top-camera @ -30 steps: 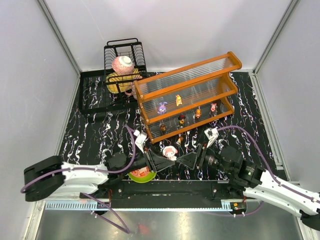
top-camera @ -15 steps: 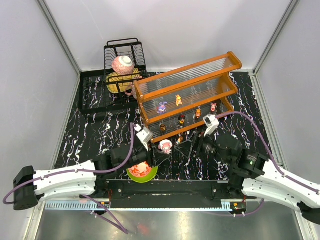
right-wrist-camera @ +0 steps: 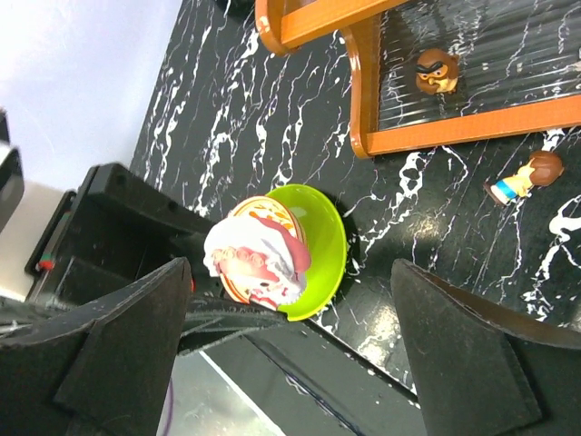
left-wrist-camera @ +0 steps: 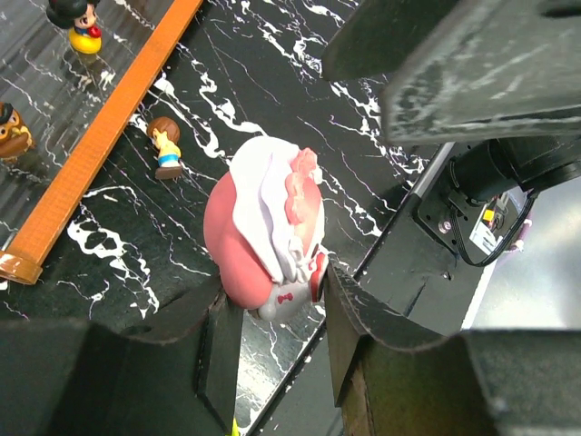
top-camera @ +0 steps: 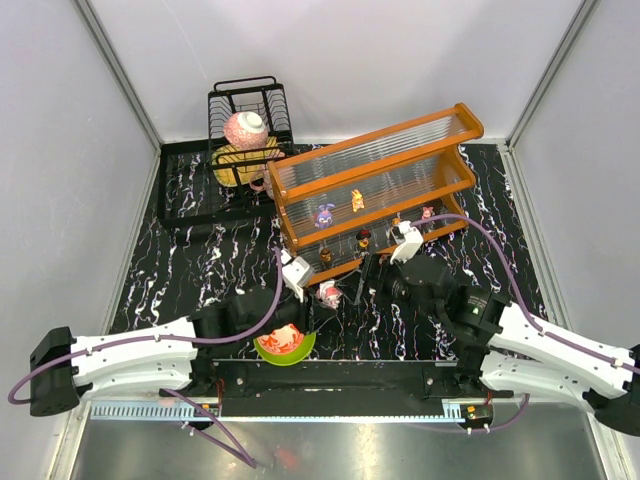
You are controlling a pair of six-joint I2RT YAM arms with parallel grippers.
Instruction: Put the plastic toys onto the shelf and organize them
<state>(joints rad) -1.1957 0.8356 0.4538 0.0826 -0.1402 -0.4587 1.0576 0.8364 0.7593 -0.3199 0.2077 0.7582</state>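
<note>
1. Pink-and-white round toy [left-wrist-camera: 268, 227]: glossy pink rounded body, white ruffled cap with a paler pink frill, small red bow on its white base.
2. Location: held over the black marbled table [left-wrist-camera: 272, 54], just in front of the lower orange rail of the shelf [top-camera: 370, 150]; not on any tier.
3. Left gripper [left-wrist-camera: 277, 291]: both fingers pressed against the toy's lower sides, clamping it.
4. Right gripper [right-wrist-camera: 290, 268]: fingers spread wide, nothing between them.
5. Small brown-haired figure [left-wrist-camera: 166, 145]: lying on the table beside the rail.
</note>
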